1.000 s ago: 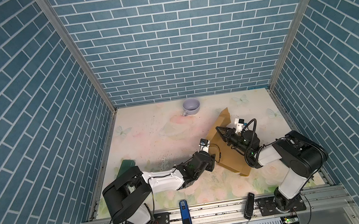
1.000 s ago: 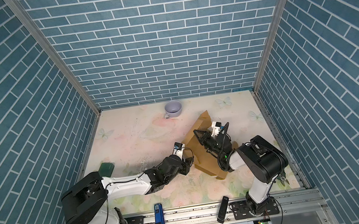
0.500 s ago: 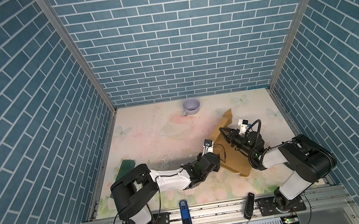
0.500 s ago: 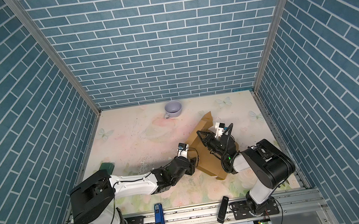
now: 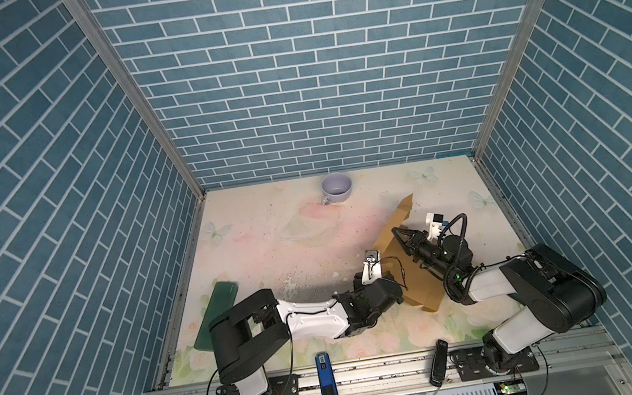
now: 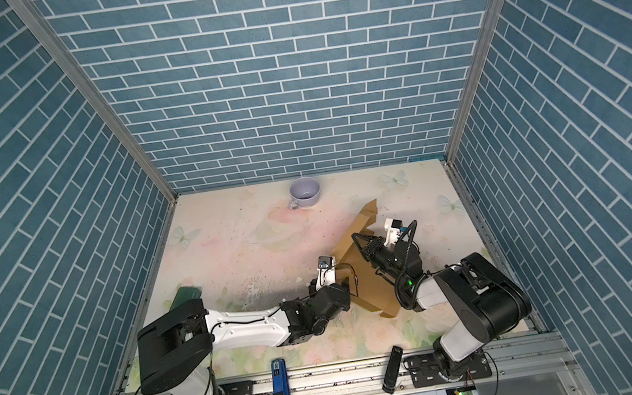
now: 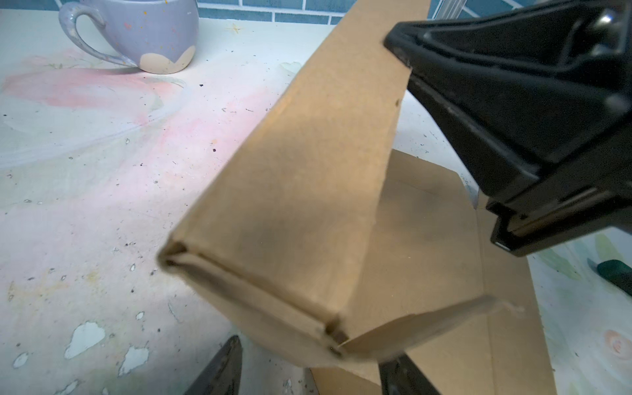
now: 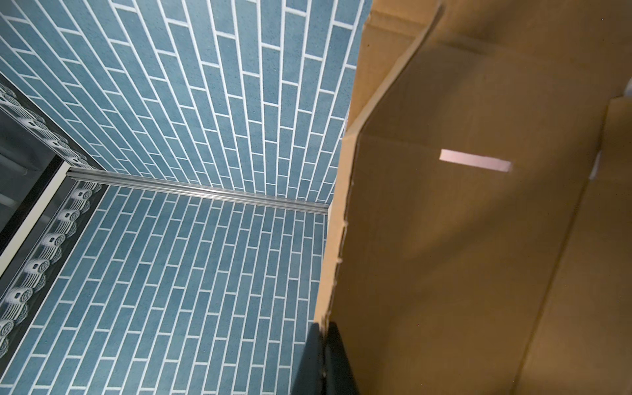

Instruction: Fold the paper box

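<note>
**1. Box.** The box (image 5: 402, 211) (image 6: 375, 291) (image 7: 307, 205) (image 8: 461, 239) lies on the tabletop (image 5: 271, 247). In both top views it is nearer the arm bases than the mug (image 5: 337, 188) (image 6: 305, 191), to the mug's right and well apart from it. It is plain brown card, partly folded. The base panel lies flat on the tabletop. One long side panel stands raised and tilted, with its far tip the part of the box closest to the mug. The left wrist view shows this panel as a doubled wall, with a short flap hanging loose at the corner farthest from the mug.

**2. Right pincer.** The right pincer (image 5: 395, 231) (image 7: 398, 51) reaches over the box from the side away from the mug. Its fingers (image 8: 338, 366) are closed on the edge of the raised panel, and the card edge runs in between them.

**3. Left pincer.** The left pincer (image 7: 316, 347) sits at the raised panel's corner farthest from the mug. Its fingers (image 7: 224, 372) stand wide apart, one to each side of that corner, and clamp nothing. Whether they touch the card cannot be told.

**4. Other items.** The mug stands upright. A green board (image 5: 221, 312) (image 6: 187, 294) lies flat, well to the mug's left and nearer the arm bases, well apart from the box.
</note>
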Controlling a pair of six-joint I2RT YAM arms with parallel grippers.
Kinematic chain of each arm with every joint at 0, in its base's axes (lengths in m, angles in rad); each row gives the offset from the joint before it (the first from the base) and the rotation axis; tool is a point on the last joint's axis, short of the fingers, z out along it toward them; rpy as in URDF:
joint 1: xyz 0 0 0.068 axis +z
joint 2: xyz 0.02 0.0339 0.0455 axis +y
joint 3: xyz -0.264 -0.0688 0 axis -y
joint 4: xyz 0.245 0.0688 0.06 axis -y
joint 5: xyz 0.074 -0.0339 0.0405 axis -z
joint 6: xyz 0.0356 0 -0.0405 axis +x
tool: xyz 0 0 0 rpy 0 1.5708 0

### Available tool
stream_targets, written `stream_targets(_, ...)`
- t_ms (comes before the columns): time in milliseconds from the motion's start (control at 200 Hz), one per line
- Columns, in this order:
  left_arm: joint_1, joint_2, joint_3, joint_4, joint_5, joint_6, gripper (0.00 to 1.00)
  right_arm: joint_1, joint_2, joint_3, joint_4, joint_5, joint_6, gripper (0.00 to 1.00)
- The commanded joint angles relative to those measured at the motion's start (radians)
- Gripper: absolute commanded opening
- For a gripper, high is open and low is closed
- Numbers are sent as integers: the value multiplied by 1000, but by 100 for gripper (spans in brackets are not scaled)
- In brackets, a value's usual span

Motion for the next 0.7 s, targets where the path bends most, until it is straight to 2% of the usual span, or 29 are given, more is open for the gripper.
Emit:
stream_targets(0,-20,22,41,-69,-94,-43,64,-5,-17,-40,-54,-27,-60,0)
stream_targets(265,-26,58,67,-121,-149,-128,64,-7,-55,-48,-98,-31,-72,0)
stream_targets(695,-26,129,128,-144,-182,-134,60,-14,-131,-39,-213,-34,-103,0)
